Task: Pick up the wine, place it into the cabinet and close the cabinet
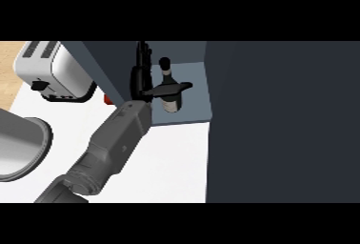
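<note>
The wine bottle (169, 97) stands upright on the blue-grey shelf of the cabinet (193, 114), its dark neck pointing up. My left hand (143, 81) reaches into the cabinet just left of the bottle. Its fingers (141, 59) stretch straight up along the cabinet's left wall, apart from the bottle. The thumb (172, 88) sticks out to the right across the bottle's shoulder. The hand is open. The grey forearm (112, 140) runs in from the lower left. My right hand does not show.
A large dark cabinet panel (281, 124) fills the right side of the view. A silver toaster (51, 71) stands at the upper left, with a small red thing (107, 99) beside it. A round grey vessel (21, 147) sits at the left edge on the white counter (172, 162).
</note>
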